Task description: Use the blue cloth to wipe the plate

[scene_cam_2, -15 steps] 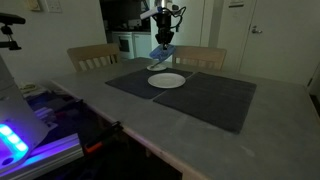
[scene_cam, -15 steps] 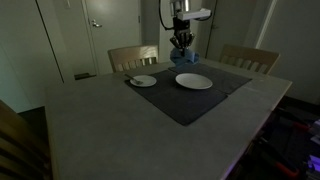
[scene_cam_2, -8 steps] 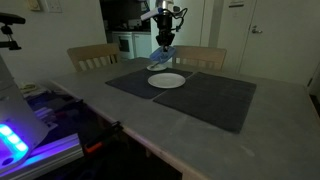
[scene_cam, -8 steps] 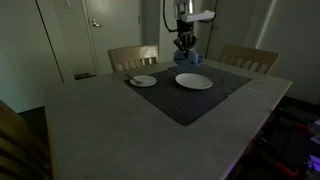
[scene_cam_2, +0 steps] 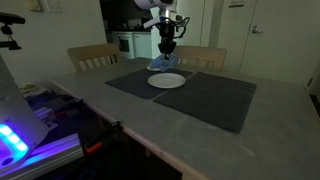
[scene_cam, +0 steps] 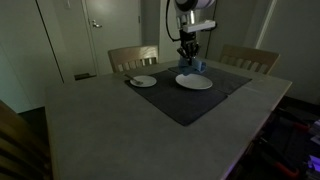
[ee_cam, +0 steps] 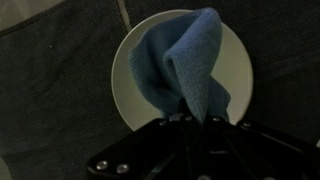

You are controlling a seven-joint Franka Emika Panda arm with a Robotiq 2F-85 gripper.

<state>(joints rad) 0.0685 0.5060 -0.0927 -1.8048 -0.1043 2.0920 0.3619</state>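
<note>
While the room's dim, with a door (scene_cam: 100, 28) and chairs (scene_cam: 133, 56) behind the grey table (scene_cam: 95, 130), the gripper (scene_cam: 190, 61) pinches the cloth (ee_cam: 185, 62) over the plate (ee_cam: 128, 62) on a dark mat (scene_cam: 190, 106).

Crumpled blue cloth (ee_cam: 185, 65) over white plate (ee_cam: 238, 72)

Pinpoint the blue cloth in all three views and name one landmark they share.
Exterior view: the blue cloth is upper centre-right, hanging over the plate.
Exterior view: upper centre, dangling above that same plate.
Wrist view: centre of the picture, in front of the plate, pinched by the gripper at the bottom.
Shared landmark: the plate under the cloth, on the dark mat.
</note>
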